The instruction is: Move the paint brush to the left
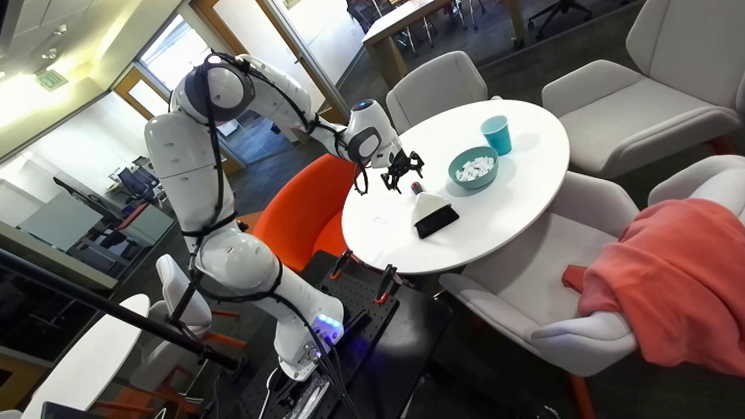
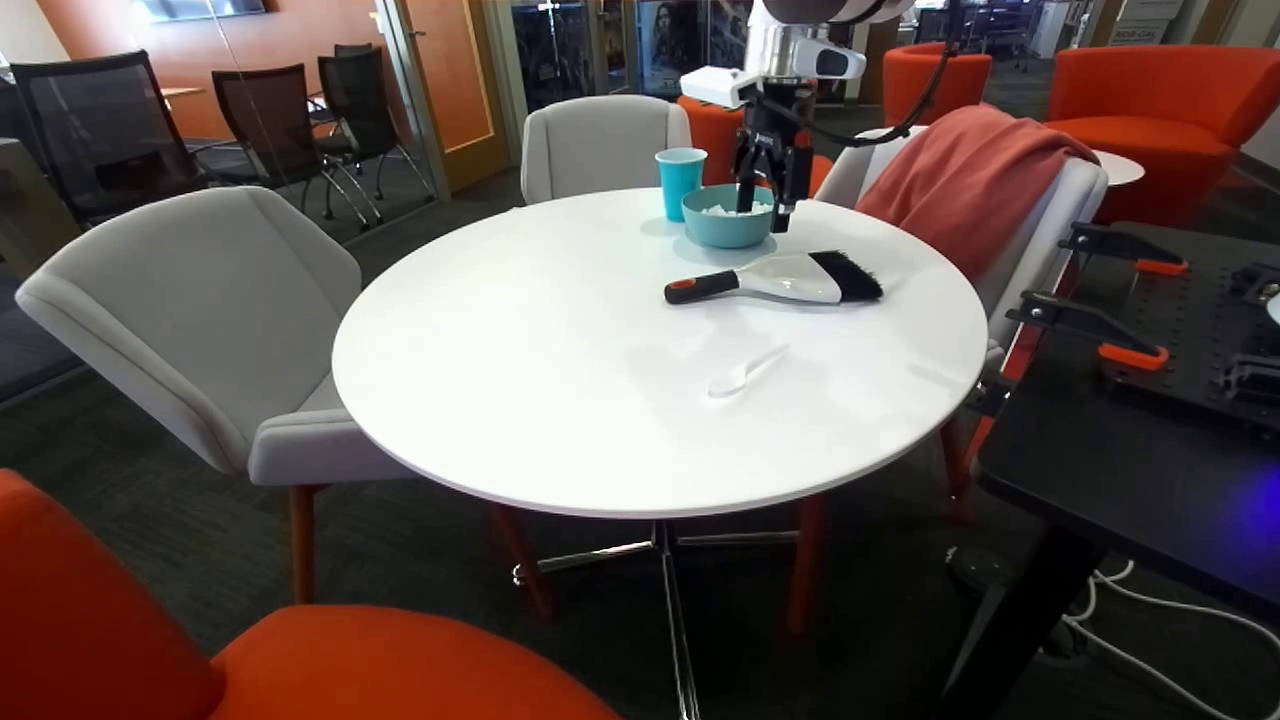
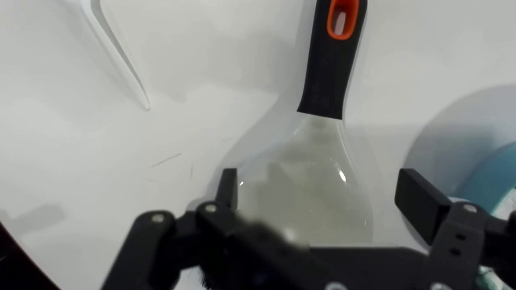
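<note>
On the round white table (image 2: pixel 520 400), the paint brush (image 2: pixel 790 277) lies between a spoon (image 2: pixel 729 383) and the teal bowl (image 2: pixel 712 228), a cup (image 2: pixel 681 185) beside that; above, the gripper (image 3: pixel 319 189) has its fingers spread.

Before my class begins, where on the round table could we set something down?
In an exterior view: bare tabletop from left rim to paint brush and white spoon, and from spoon to near rim. Crowded: cup, bowl and brush, where the end effector hangs.
</note>
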Robot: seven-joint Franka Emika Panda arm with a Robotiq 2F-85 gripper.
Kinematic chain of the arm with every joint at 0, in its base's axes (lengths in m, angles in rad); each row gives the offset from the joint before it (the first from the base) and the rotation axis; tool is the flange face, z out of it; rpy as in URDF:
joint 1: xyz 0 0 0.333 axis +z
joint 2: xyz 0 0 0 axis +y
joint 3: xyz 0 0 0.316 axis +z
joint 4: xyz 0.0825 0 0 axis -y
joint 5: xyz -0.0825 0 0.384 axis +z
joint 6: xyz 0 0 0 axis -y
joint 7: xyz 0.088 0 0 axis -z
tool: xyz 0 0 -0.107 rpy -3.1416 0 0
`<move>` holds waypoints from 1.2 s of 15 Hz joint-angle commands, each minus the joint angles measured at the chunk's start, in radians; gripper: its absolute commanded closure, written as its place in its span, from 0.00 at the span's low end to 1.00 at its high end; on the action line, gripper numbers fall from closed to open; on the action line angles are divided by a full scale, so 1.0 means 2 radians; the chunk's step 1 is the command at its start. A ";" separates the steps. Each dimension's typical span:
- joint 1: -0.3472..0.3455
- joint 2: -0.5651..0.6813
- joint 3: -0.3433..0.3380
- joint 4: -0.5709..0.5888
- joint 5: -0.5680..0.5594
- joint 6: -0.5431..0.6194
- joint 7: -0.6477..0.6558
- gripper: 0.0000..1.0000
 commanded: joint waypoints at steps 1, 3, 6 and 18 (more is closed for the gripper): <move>0.009 0.016 0.006 0.010 0.014 0.012 0.007 0.00; 0.017 0.026 0.003 0.015 0.011 0.018 0.014 0.00; 0.024 0.042 0.000 0.027 0.010 0.027 0.022 0.00; 0.008 0.109 0.026 0.083 0.053 0.069 0.007 0.00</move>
